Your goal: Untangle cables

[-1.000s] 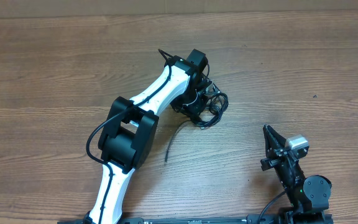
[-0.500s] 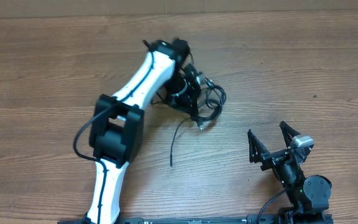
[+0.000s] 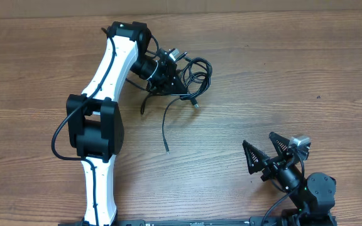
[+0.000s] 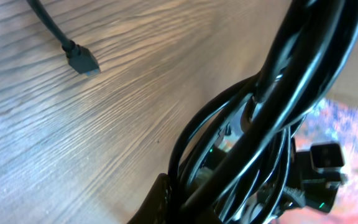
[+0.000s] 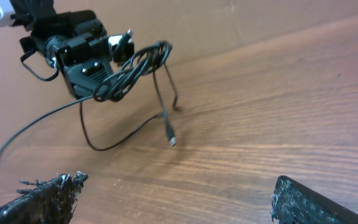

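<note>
A tangle of thin black cables (image 3: 192,70) hangs bunched at the far middle of the table. My left gripper (image 3: 170,70) is shut on it. Loose ends trail toward me, one ending at a plug tip (image 3: 166,150) above the wood. In the left wrist view the cables (image 4: 278,93) fill the right side, pinched at my left gripper (image 4: 191,205), and one plug (image 4: 82,62) hangs above the table. My right gripper (image 3: 264,152) stands wide open near the front right, holding nothing. From the right wrist view, the right gripper (image 5: 179,199) faces the cables (image 5: 132,71) across bare wood.
The white and black left arm (image 3: 99,119) stretches from the front edge up to the far side. The right arm's base (image 3: 313,191) sits at the front right corner. A wooden table (image 3: 294,75) carries everything.
The left arm has swung left and toward the far edge, dragging the tangle with it. The right gripper has gone from shut to wide open and turned toward the cables.
</note>
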### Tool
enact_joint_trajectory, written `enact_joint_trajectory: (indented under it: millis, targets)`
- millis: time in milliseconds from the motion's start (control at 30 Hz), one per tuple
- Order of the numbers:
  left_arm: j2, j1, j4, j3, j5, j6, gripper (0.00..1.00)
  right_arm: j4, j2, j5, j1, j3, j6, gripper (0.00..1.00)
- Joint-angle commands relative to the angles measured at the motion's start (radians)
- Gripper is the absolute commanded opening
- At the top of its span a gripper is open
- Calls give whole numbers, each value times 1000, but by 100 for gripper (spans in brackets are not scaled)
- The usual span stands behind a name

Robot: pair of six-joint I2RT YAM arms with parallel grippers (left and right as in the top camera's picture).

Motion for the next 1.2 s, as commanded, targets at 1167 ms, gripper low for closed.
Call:
enact_joint_trajectory:
  millis: [1167]
  targets:
    - [5,-65,-161,23,65,1028,4,200,1125,-685,5,644,95,100]
